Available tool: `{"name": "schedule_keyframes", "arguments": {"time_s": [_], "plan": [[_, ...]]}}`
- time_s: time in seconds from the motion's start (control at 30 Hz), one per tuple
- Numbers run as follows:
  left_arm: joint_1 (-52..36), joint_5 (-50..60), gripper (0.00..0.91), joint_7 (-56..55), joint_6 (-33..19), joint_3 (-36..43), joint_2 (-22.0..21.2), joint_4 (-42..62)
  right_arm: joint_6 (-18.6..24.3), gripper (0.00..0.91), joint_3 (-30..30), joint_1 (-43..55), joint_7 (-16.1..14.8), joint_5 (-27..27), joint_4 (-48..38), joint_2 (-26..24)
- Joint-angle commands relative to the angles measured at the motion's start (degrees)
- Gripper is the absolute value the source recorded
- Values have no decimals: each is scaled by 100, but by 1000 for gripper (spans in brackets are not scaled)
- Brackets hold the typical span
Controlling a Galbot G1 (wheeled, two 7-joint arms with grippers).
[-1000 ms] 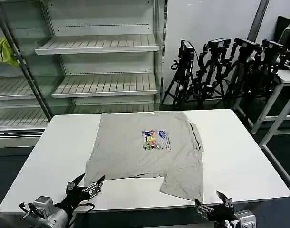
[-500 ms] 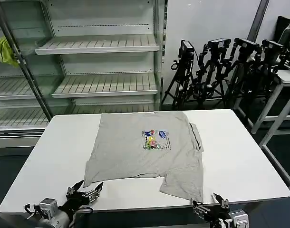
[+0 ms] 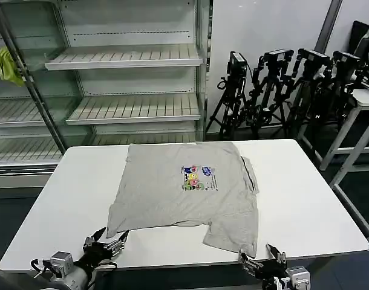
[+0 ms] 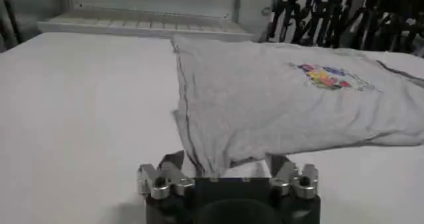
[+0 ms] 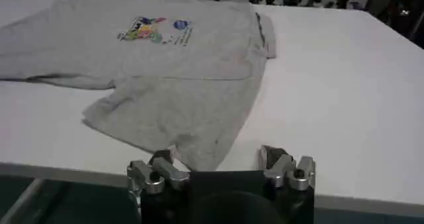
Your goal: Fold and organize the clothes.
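Head view: both spread claws, left and right, have seemingly sunk lower below the shirt.

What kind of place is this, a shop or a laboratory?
Probably a test laboratory arranged like a shop. A grey shirt lies on a plain white table, bare retail shelves stand behind it, and a group of camera tripods stands beside the wall.

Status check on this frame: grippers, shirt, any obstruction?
Left gripper open, at table's near edge by shirt's corner. Right gripper open, over the near edge. Shirt spread, unfolded, ungripped. No obstruction.
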Motion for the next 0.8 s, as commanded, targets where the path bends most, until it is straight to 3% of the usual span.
{"name": "schedule_keyframes", "arguments": {"time_s": [0.03,0.07,0.13,0.27,0.8], "plan": [[9,48,202,27,-7,16,-3,-5,18,252,-97,-7,-33,-43,-69,23],[10,63,161,34,-11,20,-8,-10,40,121,-93,-24,-53,-63,-70,24],[14,76,101,39,-11,24,-13,-20,49,0,-79,-47,-70,-84,-65,26],[20,105,50,65,-18,12,-22,-26,54,0,-58,-99,-130,-169,-64,33],[67,284,50,206,-81,-70,-14,-38,145,0,-55,-167,-318,-415,-23,13]]}}
